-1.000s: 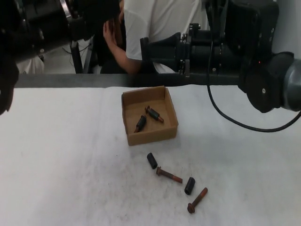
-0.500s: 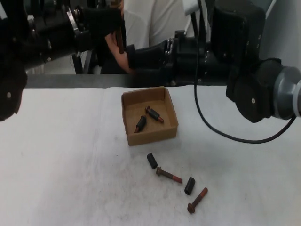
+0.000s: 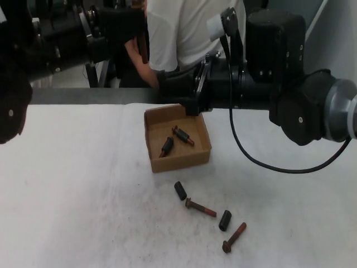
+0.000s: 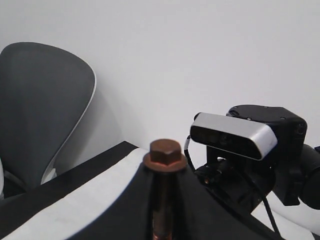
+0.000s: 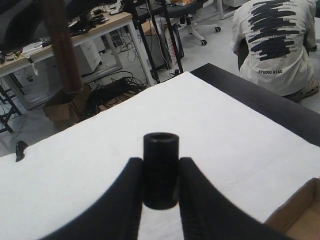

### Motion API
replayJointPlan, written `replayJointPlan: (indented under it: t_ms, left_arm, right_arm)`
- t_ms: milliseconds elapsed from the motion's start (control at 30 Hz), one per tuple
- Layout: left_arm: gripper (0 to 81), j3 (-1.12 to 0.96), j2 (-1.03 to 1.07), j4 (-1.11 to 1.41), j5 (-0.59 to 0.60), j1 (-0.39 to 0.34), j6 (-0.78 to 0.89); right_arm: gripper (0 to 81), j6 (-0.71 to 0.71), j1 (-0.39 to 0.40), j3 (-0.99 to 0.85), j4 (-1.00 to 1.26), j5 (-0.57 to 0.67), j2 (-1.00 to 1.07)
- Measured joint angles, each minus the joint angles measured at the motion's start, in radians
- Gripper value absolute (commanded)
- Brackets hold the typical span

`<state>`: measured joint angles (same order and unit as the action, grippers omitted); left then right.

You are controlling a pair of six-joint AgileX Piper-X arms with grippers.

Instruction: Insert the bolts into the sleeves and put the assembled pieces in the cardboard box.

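Note:
My left gripper (image 4: 162, 177) is shut on a rusty bolt (image 4: 165, 156), hex head toward the camera; in the high view it hangs behind the bench at the upper left, bolt (image 3: 143, 46) upright. My right gripper (image 5: 161, 176) is shut on a black sleeve (image 5: 161, 167), upright, its side facing the camera, and the left arm's bolt (image 5: 61, 47) stands beyond it. In the high view the right gripper (image 3: 164, 84) is above the cardboard box's (image 3: 181, 159) far edge. Two assembled pieces (image 3: 167, 146) (image 3: 183, 135) lie inside the box.
On the white bench in front of the box lie a loose sleeve (image 3: 180, 190), a bolt (image 3: 201, 208), another sleeve (image 3: 225, 220) and another bolt (image 3: 234, 237). A seated person is behind the bench. The box corner (image 5: 300, 212) shows in the right wrist view.
The right arm has swung left and lowered over the box's far edge, toward the left arm's bolt. The left arm brought the bolt into view. Parts on the bench have not moved.

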<state>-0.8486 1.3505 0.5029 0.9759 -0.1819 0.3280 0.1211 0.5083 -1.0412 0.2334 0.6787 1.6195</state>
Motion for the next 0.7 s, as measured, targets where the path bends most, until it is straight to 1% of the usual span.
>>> replayJointPlan:
  t_ms: [133, 200, 267, 433, 700]
  left_arm:
    - [0.2, 0.0, 0.0, 0.046, -0.011, 0.0, 0.017]
    - [0.2, 0.0, 0.0, 0.068, -0.013, 0.0, 0.035]
    - [0.2, 0.0, 0.0, 0.096, -0.016, 0.0, 0.058]
    - [0.2, 0.0, 0.0, 0.103, -0.016, 0.0, 0.065]
    - [0.2, 0.0, 0.0, 0.103, -0.034, 0.0, 0.068]
  right_arm:
    - [0.8, 0.048, 0.012, 0.001, 0.046, 0.0, 0.0]
    - [0.8, 0.098, 0.024, 0.001, 0.119, 0.001, 0.0]
    - [0.8, 0.119, 0.028, 0.001, 0.146, 0.003, 0.0]
    - [0.8, 0.134, 0.027, 0.003, 0.162, 0.002, 0.0]
    - [0.8, 0.177, 0.027, 0.002, 0.249, 0.004, 0.0]
